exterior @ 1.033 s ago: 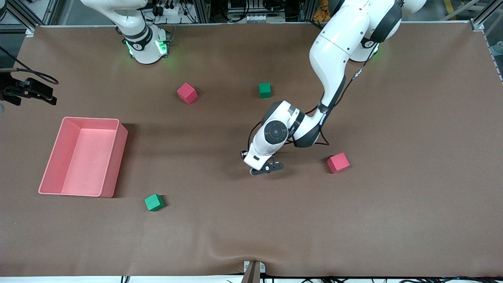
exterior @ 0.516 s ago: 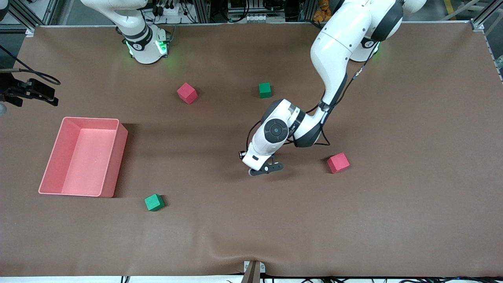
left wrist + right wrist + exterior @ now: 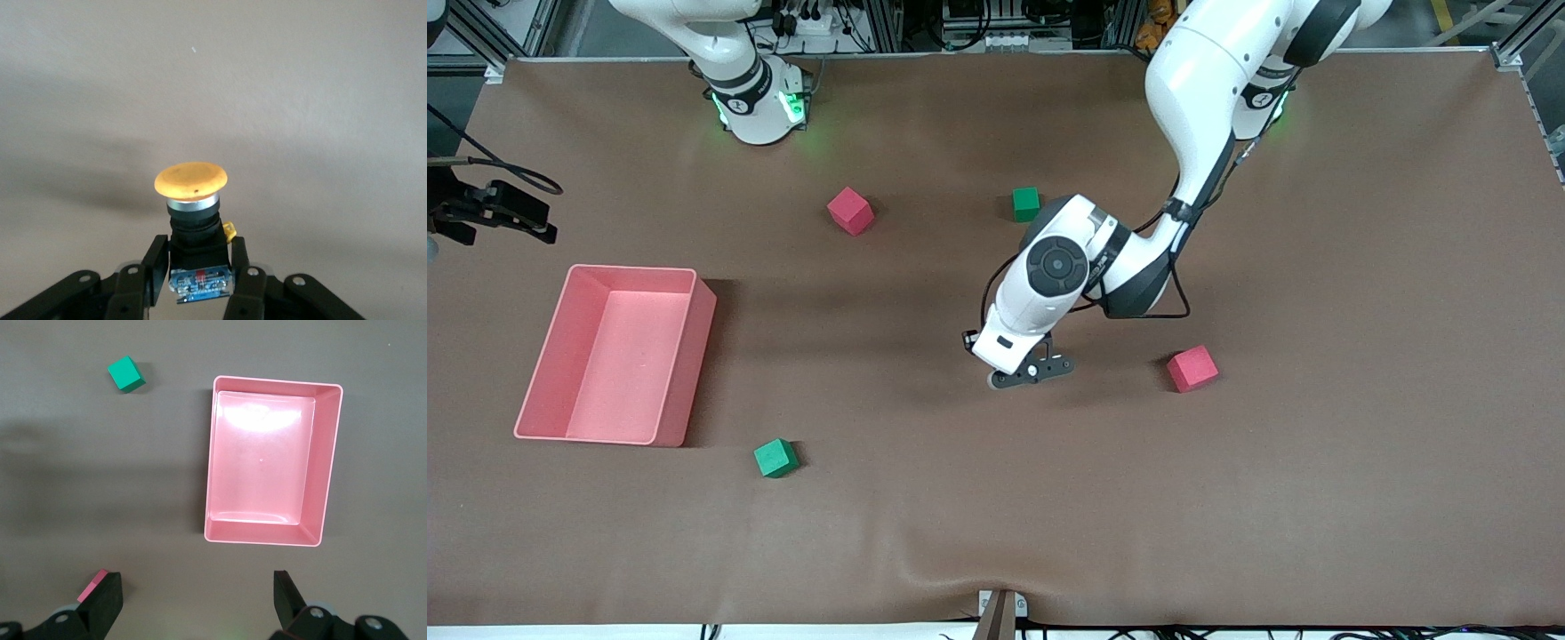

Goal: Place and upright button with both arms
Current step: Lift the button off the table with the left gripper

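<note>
the left gripper (image 3: 1033,371), at mid-frame in the front view, is lifting off the table (image 3: 1316,498) since a second ago, fingers (image 3: 155,267) clamping the button (image 3: 193,210) by its black body. the right gripper (image 3: 193,600) is waiting wide open over the pink bin (image 3: 327,460), holding nothing.

Our white left arm bends down over table middle, black left gripper (image 3: 1033,371) (image 3: 198,280) squeezed tight. Our right gripper (image 3: 193,603) waits high, fingers wide apart.
</note>
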